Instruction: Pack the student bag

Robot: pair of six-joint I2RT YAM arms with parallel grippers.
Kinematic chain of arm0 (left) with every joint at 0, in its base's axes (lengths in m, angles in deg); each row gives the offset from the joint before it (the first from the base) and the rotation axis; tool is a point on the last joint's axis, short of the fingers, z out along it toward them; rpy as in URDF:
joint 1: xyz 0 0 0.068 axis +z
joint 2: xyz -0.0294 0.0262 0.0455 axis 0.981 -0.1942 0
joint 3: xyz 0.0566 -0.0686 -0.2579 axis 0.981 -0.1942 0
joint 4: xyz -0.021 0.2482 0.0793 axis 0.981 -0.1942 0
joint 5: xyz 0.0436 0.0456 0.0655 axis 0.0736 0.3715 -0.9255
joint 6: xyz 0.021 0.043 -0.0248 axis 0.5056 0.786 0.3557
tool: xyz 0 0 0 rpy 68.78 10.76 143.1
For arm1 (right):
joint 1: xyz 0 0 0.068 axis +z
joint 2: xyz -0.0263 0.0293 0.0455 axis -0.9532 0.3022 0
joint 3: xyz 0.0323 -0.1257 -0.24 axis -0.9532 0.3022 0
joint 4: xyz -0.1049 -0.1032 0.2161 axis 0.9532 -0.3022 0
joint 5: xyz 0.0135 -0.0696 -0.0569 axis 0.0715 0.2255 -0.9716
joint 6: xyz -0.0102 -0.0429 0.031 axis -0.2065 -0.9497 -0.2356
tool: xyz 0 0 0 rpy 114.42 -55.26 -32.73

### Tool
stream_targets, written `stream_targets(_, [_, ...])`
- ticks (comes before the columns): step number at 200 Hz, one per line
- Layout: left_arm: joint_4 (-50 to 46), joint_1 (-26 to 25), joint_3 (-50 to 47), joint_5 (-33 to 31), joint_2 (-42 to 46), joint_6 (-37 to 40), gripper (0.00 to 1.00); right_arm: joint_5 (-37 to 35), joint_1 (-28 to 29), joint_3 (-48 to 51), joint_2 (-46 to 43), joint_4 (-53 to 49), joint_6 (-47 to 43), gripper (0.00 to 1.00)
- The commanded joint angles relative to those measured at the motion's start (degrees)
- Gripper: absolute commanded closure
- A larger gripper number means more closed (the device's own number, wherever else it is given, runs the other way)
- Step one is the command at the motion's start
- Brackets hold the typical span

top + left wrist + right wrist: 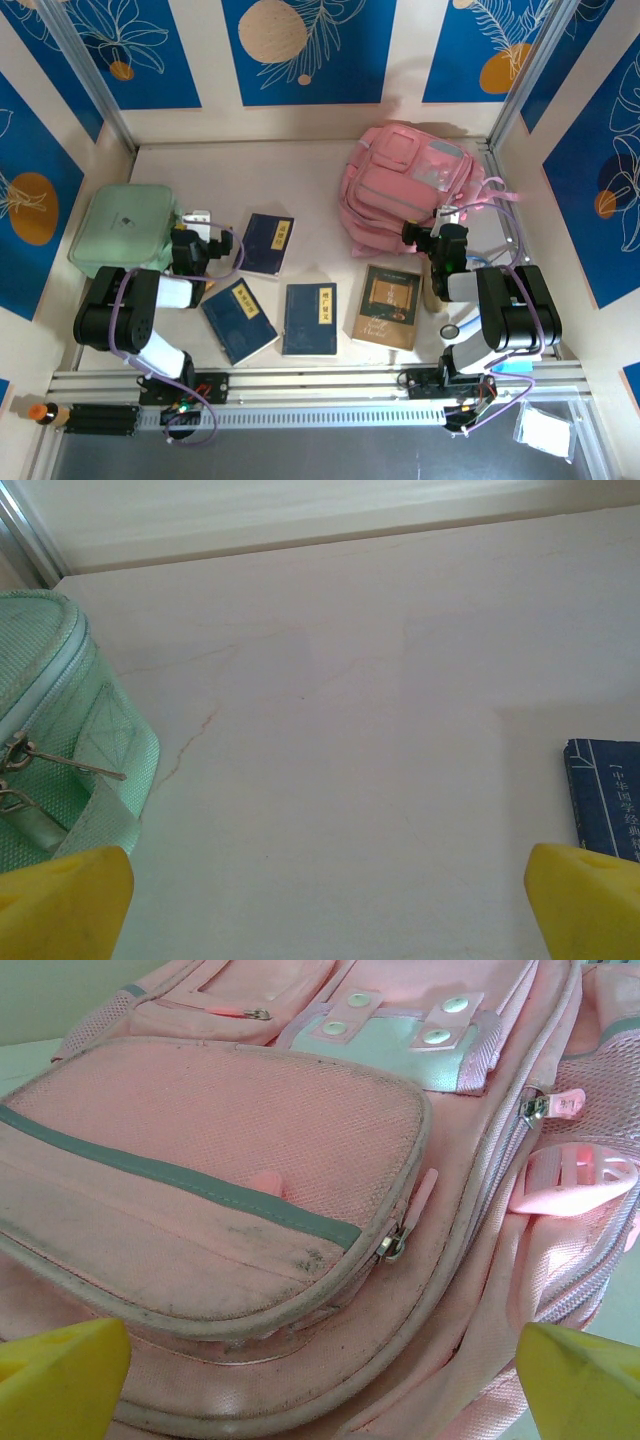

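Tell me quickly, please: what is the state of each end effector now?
Left end effector: open, holding nothing.
Right end effector: open, holding nothing, facing the student bag.

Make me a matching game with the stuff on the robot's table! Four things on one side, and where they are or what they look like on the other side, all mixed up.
Things:
1. student bag
2. mint-green case
3. tan book
4. left gripper

Clues:
A. open, over bare table
B. at the left side
C. pink, at the back right
D. lying flat, just nearer the arms than the bag

Pairs: 1-C, 2-B, 3-D, 4-A
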Motion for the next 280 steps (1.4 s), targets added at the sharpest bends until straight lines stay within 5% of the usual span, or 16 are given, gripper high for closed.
stream_targets(1, [1.42,0.47,-0.34,0.33,-0.37,-0.04,0.0,-0.44,0.13,-1.22,0.52,0.81,-0.97,0.01])
stream_targets(99, [3.76,0.46,-1.42,-0.21,-0.11,0.06,0.0,-1.03,0.33,-0.82,0.16,1.67,-1.07,0.01])
stream_targets(124, [1.45,0.38,-3.33,-2.54,5.95,-0.84,0.0,-0.81,1.81,0.03,-2.61,1.63,-3.41,0.01])
stream_targets(166, [-21.72,0.44,4.56,-4.82,19.58,-5.02,0.0,-6.87,3.69,-9.32,-11.98,-21.03,-0.82,0.01])
stream_targets(208, [-46.61,-0.43,20.2,3.53,19.94,-20.16,0.0,-4.24,3.44,-20.58,-14.13,-45.81,15.25,0.01])
stream_targets(253, [-47.4,-7.71,27.31,18.5,11.3,-37.25,0.02,7.9,0.94,-29.59,-8.15,-62.49,26.88,0.01])
stream_targets(280, [-46.19,-16.81,31.43,18.18,4.05,-44.02,0.02,17.3,-2.67,-30.6,-3.53,-62.52,30.41,0.01])
